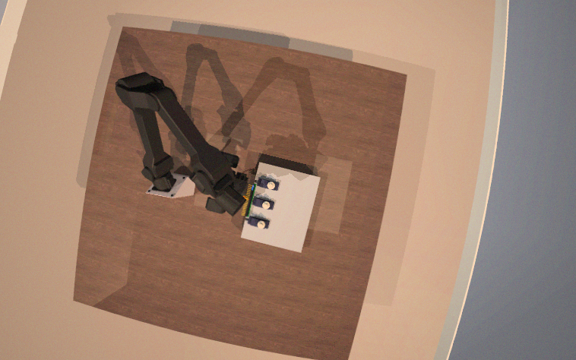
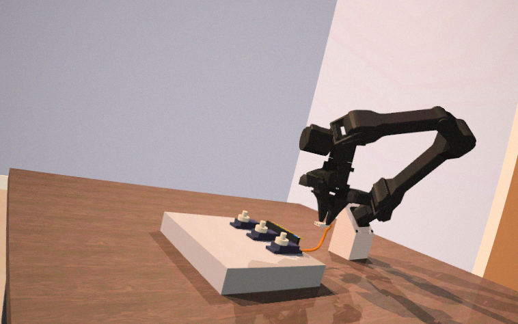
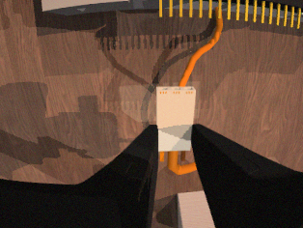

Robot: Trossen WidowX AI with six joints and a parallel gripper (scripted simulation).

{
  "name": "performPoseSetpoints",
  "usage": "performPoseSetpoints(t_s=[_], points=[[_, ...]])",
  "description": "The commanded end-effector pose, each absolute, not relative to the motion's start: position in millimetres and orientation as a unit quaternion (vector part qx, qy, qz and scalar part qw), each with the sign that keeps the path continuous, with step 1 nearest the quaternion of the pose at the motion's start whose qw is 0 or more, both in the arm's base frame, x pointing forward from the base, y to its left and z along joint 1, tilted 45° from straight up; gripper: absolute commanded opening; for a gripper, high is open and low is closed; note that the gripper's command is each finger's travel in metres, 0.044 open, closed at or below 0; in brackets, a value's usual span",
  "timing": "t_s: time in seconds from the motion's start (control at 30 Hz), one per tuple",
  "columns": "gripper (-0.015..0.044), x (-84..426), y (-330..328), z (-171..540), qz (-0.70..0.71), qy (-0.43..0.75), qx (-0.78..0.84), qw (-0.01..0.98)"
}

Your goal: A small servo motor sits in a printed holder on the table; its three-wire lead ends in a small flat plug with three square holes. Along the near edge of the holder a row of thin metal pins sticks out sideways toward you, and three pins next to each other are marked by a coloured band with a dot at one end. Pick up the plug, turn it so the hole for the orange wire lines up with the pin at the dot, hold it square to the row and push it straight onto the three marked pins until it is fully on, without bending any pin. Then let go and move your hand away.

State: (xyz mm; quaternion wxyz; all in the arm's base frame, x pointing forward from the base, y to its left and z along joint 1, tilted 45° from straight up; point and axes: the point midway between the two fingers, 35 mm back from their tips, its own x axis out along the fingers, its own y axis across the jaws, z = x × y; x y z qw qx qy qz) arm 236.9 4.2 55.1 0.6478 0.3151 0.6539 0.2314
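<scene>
My gripper [image 2: 324, 223] [image 3: 174, 131] is shut on the pale flat plug [image 2: 318, 223] [image 3: 176, 108] and holds it in the air beside the holder [image 1: 289, 212] [image 2: 196, 240]. In the wrist view the plug's three-hole end faces the pin row [image 1: 245, 206] [image 3: 201, 9], with a wide gap between them. The orange lead [image 2: 323, 240] [image 3: 194, 60] leaves the plug's rear, passes beneath it and runs toward the holder. A blue band [image 1: 253, 187] [image 2: 296, 236] shows near one end of the row. The dot cannot be made out. The arm hides the plug in the top view.
Three dark servos with cream hubs [image 1: 270, 184] [image 1: 265, 204] [image 1: 261, 224] sit on the holder behind the pins. The arm's white base block [image 1: 182, 186] [image 2: 350, 238] [image 3: 193, 208] stands on the table [image 1: 212, 271] on the side the pins face.
</scene>
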Motion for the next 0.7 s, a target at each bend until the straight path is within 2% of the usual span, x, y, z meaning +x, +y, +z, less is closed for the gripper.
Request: performPoseSetpoints(t_s=[0.0, 0.4, 0.67], points=[[0.0000, 232.2, 5.9, 52.7, 0.231, 0.652, 0.311, 0.651], [0.0000, 234.1, 32.3, 27.0, 0.232, 0.652, 0.312, 0.651], [0.0000, 256.7, 27.7, 27.5, 0.232, 0.652, 0.311, 0.652]])
